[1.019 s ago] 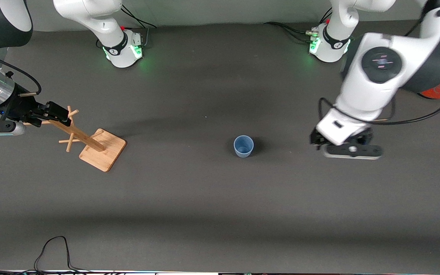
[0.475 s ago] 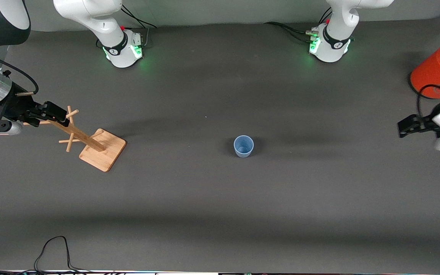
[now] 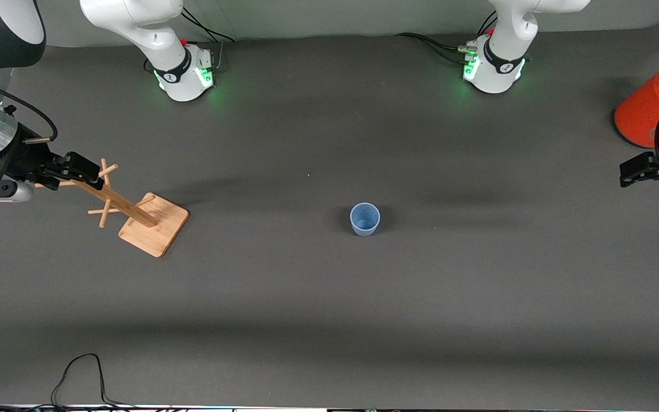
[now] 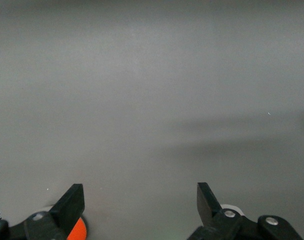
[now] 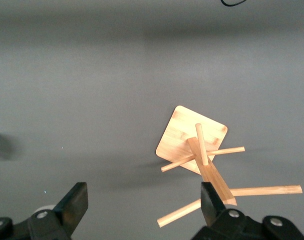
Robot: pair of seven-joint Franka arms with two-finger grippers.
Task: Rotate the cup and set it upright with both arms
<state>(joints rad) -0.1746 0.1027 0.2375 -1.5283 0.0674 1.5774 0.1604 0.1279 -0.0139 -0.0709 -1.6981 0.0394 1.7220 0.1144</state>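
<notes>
Light-blue cup [image 3: 365, 218] stands upright, mouth up, mid-table, untouched. Left gripper [image 4: 140, 202], fingers spread and empty, hangs beside orange can [image 3: 650, 109], well apart from cup. Right gripper [image 5: 144, 202], fingers spread, hovers over wooden peg stand [image 3: 135, 214], well apart from cup

Table [image 3: 318, 320] was dark grey, matte. Cup [image 3: 365, 218] stood upright on it, rim up, about mid-table. Wooden peg rack [image 3: 145, 220] sat well apart from the cup toward the right arm's end. Orange can [image 3: 650, 111] stood toward the left arm's end, farther from the front camera than the cup. Black cable [image 3: 80, 375] lay at the table's near edge, nearer the front camera than the cup.
</notes>
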